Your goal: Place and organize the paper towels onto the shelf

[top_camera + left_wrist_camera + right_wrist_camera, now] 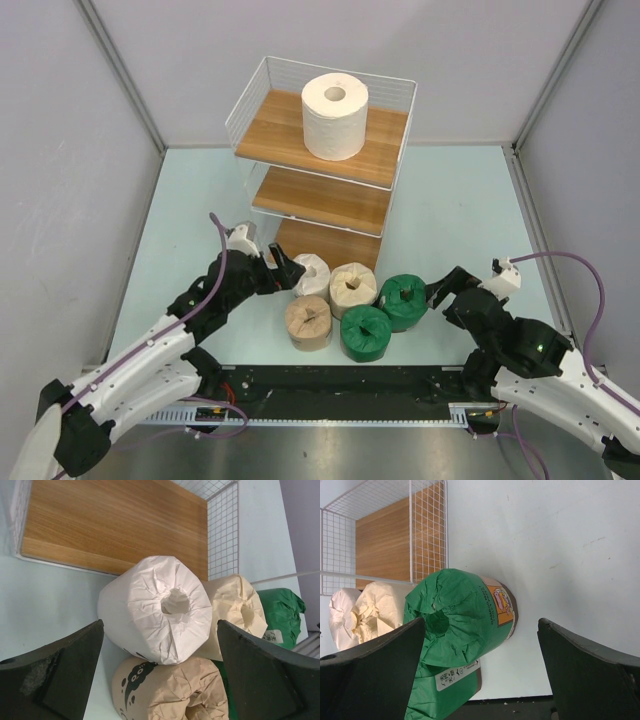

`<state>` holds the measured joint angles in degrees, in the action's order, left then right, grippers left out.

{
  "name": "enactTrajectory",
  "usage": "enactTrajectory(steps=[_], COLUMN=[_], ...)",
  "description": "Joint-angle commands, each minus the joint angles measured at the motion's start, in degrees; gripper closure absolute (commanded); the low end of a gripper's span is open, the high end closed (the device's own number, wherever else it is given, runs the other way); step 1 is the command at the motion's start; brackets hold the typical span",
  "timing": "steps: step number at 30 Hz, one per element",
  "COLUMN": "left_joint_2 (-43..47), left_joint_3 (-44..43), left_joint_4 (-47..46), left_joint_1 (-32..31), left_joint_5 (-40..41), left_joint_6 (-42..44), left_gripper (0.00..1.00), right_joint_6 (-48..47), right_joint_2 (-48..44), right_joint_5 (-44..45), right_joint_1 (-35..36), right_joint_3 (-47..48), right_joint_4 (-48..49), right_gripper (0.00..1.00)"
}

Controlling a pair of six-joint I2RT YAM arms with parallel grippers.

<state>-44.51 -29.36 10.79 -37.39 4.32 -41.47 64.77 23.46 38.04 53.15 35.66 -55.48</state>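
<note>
The shelf (280, 135) stands at the back, a white wire rack with three wooden boards. The plain white roll (335, 116) stands on its top board. Five wrapped rolls cluster on the table in front: a white one (312, 274), two beige (352, 289) (308, 323) and two green (404, 301) (366, 333). My left gripper (283, 272) is open just left of the white wrapped roll (157, 610), which lies ahead of its fingers. My right gripper (441, 293) is open just right of the far green roll (465, 612), empty.
The shelf's lowest board (115, 525) lies right behind the rolls, with wire mesh (427, 530) at its side. Grey walls close in the table on three sides. A black rail (340, 385) runs along the near edge.
</note>
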Motion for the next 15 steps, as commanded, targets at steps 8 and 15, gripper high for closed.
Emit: enactTrajectory(steps=[8,15], left_joint_2=[-0.75,-6.11], left_joint_3=[0.8,1.15], left_joint_4=[-4.63,-6.39], left_joint_1=[-0.32,-0.32], left_joint_5=[5.88,4.39], left_joint_6=[-0.71,-0.1], left_gripper=[0.02,0.07], right_joint_6=[2.55,2.81], right_joint_2=[0.35,0.53], right_joint_5=[3.97,3.88], right_joint_1=[0.2,-0.06], right_joint_3=[-0.15,-0.33], right_joint_4=[-0.5,-0.5], right_gripper=[0.0,0.0])
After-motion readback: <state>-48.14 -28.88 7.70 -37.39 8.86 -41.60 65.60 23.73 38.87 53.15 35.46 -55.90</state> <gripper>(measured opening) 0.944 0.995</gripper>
